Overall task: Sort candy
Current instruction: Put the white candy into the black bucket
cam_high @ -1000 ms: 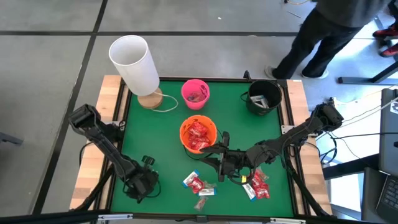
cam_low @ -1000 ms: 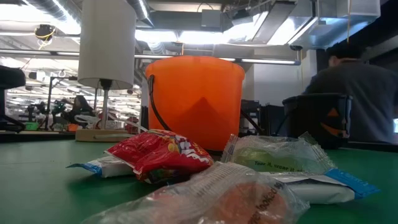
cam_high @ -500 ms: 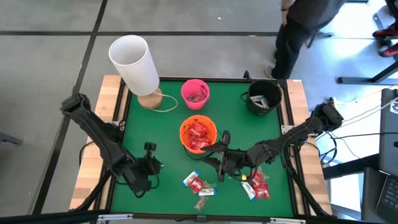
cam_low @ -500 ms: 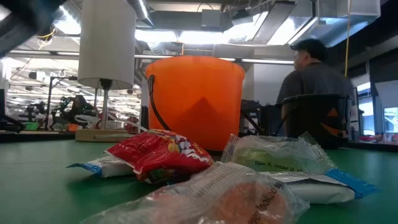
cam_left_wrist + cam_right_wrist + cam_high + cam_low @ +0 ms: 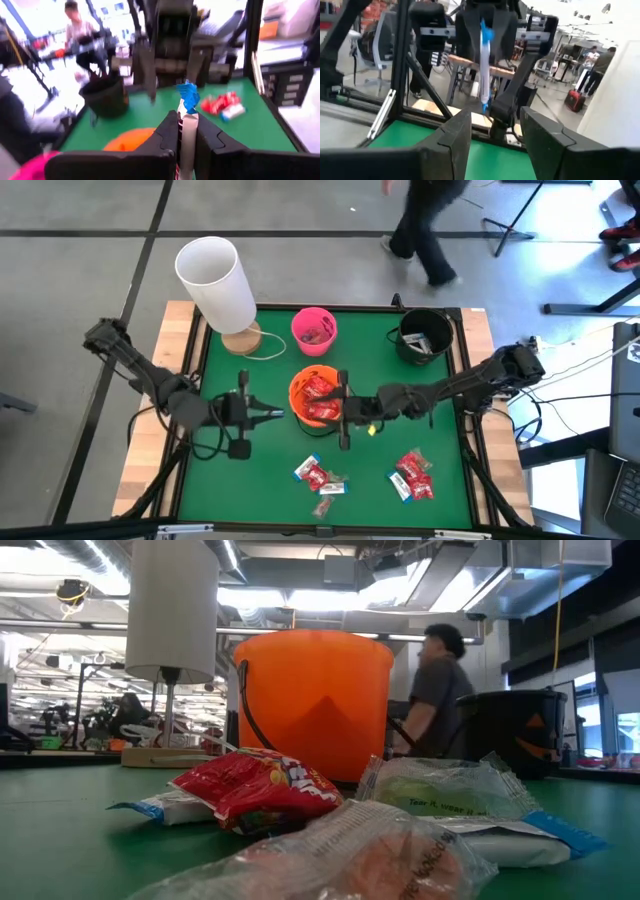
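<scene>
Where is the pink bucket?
In the high view the pink bucket stands at the far edge of the green table, between the white lamp on the left and the black bucket on the right, just behind the orange bucket.

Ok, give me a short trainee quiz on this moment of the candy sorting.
1. True or false: the left gripper is shut on a white, blue-ended candy.
2. Which bucket is nearest both grippers? A pink, B orange, C black.
3. Fill in: the right gripper has its fingers ___.
Key: 1 true; 2 B, the orange bucket; 3 open.
</scene>
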{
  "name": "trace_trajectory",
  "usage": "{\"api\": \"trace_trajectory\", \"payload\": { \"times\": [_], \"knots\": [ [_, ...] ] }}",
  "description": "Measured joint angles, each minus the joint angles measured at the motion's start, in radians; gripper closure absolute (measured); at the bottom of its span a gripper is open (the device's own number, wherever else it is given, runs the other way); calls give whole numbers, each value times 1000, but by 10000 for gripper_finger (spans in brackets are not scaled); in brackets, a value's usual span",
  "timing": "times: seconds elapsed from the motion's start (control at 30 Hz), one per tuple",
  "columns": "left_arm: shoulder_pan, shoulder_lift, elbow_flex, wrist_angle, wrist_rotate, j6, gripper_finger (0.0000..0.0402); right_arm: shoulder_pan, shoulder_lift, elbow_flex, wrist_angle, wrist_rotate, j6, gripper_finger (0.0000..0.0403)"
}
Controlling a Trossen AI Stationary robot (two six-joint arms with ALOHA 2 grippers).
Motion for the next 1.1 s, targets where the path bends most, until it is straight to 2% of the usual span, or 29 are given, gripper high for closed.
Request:
{"api": "trace_trajectory", "payload": {
  "times": [0.17, 0.33, 0.5, 0.67, 0.83, 1.1],
  "knots": [
    [111, 10, 0, 143, 137, 101, 388, -20, 20, 0, 52, -40, 27, 231],
    [211, 48, 0, 243, 265, 147, 388, -29, 47, 4, 123, -52, 57, 185],
    [296, 99, 0, 337, 428, 156, 388, -38, 76, 42, 122, -25, 77, 134],
    [334, 134, 0, 368, 499, 138, 388, -37, 83, 59, 125, 19, 76, 120],
    [342, 154, 0, 375, 533, 129, 388, -35, 86, 58, 110, 39, 75, 154],
    [335, 160, 0, 370, 535, 129, 388, -34, 86, 58, 95, 37, 67, 294]
  ]
}}
